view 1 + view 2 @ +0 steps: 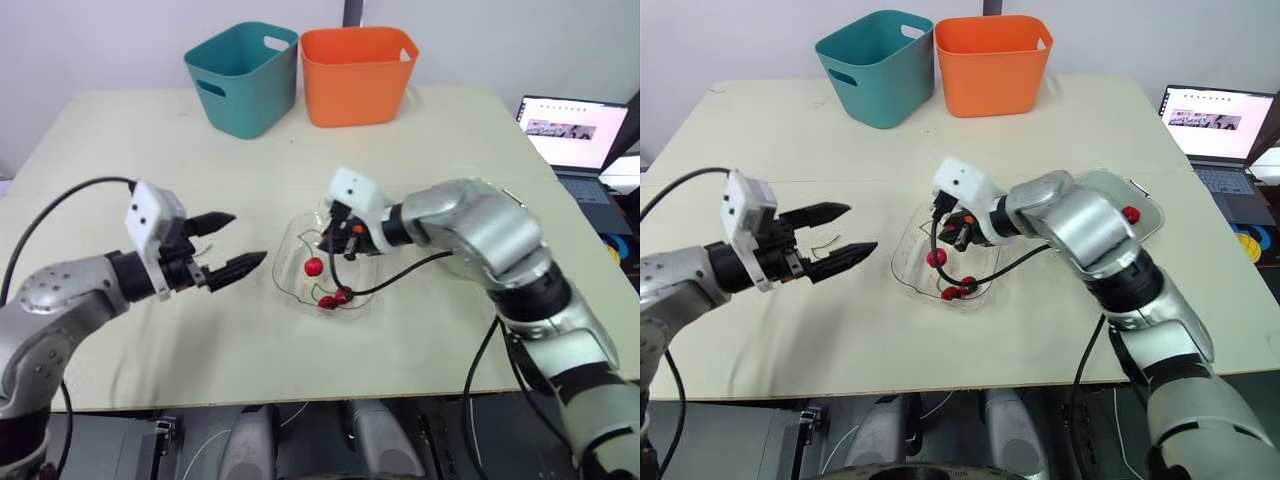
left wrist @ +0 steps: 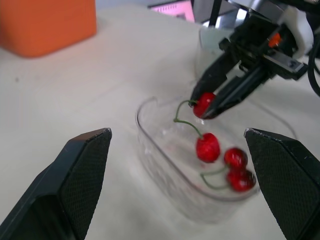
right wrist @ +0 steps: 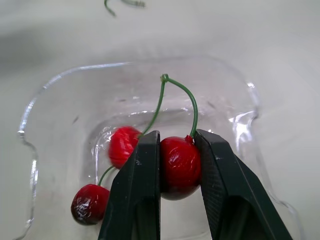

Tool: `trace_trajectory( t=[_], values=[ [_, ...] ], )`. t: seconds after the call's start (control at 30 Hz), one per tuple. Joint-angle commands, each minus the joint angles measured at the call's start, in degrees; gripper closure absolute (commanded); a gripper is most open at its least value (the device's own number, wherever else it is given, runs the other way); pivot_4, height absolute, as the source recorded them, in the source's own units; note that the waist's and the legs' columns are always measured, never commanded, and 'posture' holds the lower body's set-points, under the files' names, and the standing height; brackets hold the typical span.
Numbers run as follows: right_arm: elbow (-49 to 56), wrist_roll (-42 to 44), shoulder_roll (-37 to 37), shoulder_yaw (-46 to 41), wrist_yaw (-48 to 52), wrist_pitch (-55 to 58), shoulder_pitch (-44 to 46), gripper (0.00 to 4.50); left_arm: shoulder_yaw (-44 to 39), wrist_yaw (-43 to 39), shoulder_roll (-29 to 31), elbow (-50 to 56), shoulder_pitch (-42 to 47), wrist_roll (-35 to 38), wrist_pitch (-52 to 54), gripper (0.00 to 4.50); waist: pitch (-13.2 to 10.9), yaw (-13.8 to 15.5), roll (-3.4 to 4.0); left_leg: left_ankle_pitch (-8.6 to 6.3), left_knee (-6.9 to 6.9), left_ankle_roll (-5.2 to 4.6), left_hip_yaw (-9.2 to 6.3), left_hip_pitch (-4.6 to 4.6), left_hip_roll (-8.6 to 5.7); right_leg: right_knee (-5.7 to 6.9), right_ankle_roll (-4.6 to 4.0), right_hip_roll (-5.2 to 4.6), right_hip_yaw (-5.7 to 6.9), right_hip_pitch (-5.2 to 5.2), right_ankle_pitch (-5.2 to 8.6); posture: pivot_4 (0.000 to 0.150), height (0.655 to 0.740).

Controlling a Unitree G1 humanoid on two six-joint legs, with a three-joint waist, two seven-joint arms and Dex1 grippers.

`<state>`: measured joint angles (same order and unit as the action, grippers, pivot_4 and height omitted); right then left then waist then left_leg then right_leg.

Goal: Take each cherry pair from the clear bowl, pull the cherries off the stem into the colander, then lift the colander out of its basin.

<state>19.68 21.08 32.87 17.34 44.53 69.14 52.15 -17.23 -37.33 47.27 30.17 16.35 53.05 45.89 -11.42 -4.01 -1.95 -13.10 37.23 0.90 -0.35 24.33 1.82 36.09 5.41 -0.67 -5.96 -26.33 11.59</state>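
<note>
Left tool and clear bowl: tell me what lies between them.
Bare table, as the left eye view shows; the left tool, open, sits just short of the clear bowl.

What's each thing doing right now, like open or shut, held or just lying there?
Left gripper, open, holding nothing.
Right gripper, shut on one cherry of a cherry pair.
That pair, joined by its stem, over the clear bowl.
Other cherry pair, lying in the bowl, stem on.
Teal bin, upright.
Orange bin, upright.
Laptop, open, screen lit.
</note>
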Motion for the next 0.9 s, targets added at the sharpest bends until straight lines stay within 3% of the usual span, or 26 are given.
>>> trace_trajectory(
  t=[0.03,0.23,0.53,0.9],
  values=[
    [6.2,0.5,-0.2,-7.2,-2.5,-6.2,-2.0,3.75,1.2,-2.2,-0.8,-4.2,6.8,2.3,0.2,0.0,0.0,0.0,0.0,0.0,-0.01,0.0,0.01,-0.01,0.0,0.01,0.01,0.0,-0.01,-0.01,0.0,0.15,0.74],
    [9.6,-1.1,-6.7,-14.1,-12.0,-13.9,-5.5,3.75,7.1,-7.1,-5.5,-15.6,19.0,0.7,-0.5,0.0,0.0,0.0,0.0,0.0,0.01,0.0,-0.02,-0.01,0.0,0.03,0.2,0.02,0.01,0.03,-0.12,0.15,0.74],
    [13.8,-0.2,-10.6,-16.3,-17.6,-19.0,-9.8,3.75,10.0,-11.5,-15.4,-29.2,31.8,-2.4,-3.3,0.0,0.0,0.1,-0.01,0.01,0.01,0.0,-0.06,0.03,-0.01,0.04,0.23,0.01,0.02,0.03,-0.14,0.15,0.74],
    [15.5,2.2,-11.1,-16.7,-19.2,-18.8,-10.7,3.75,9.2,-11.4,-21.6,-32.0,34.6,-2.9,-4.1,0.0,0.0,0.1,-0.01,0.01,0.0,0.0,-0.07,-0.02,-0.01,0.1,0.24,0.02,0.02,0.04,-0.14,0.15,0.74]
  ],
)
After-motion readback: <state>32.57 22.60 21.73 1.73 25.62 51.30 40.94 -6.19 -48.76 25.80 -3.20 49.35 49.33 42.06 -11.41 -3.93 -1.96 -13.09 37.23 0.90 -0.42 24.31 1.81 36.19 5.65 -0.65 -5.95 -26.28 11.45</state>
